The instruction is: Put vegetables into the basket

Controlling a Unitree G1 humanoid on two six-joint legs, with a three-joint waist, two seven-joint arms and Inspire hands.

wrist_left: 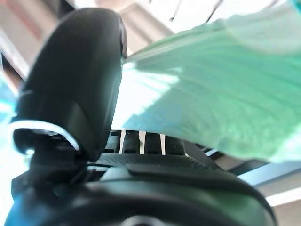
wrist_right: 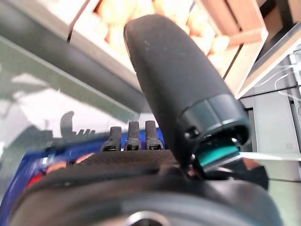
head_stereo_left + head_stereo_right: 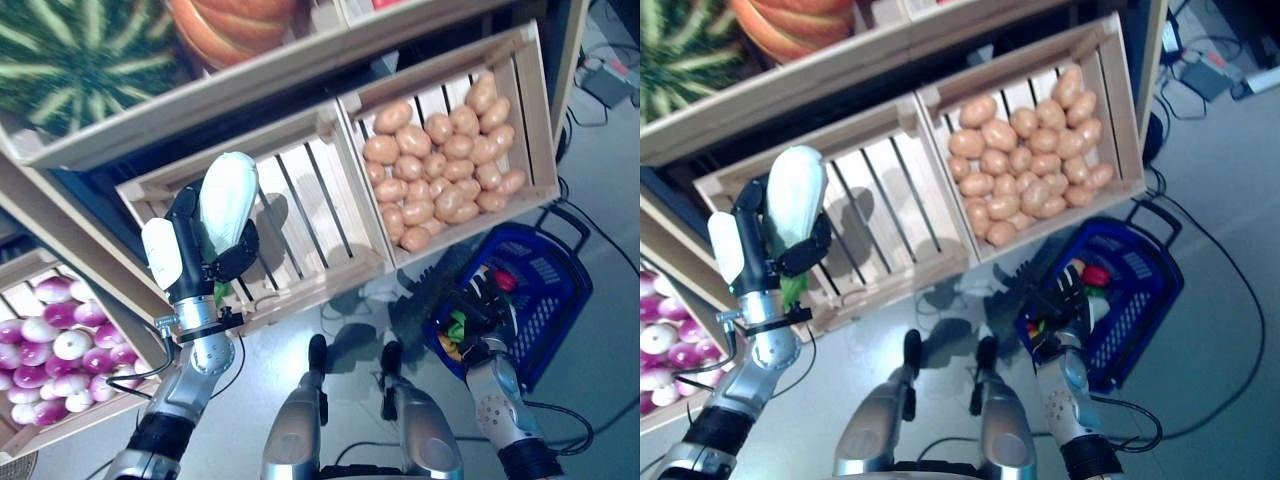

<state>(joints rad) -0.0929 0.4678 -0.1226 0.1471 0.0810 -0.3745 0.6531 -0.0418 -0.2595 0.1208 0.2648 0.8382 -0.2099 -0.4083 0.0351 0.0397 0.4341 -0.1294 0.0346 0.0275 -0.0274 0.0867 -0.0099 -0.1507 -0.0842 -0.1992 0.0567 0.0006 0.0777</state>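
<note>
A pale grey floor (image 3: 590,330) runs under a slanted wooden display of crates. The middle slatted crate (image 3: 300,215) looks bare inside, the crate beside it is full of potatoes (image 3: 440,160), and a lower crate at the left edge holds purple-and-white turnips (image 3: 55,350), only partly in frame. Above, a striped watermelon (image 3: 70,50) and an orange pumpkin (image 3: 235,25) are cut off by the top edge. The left hand (image 3: 195,255) is raised in front of the bare crate, its fingers and thumb curled round a pale white-green vegetable (image 3: 227,200) that stands upright; its own wrist view shows only a blurred green surface against the thumb. The blue basket (image 3: 545,290) sits on the floor below the potato crate, with a few red and green items inside that are hard to make out. The right hand (image 3: 470,310) hangs at the basket's near rim, fingers relaxed and holding nothing.
</note>
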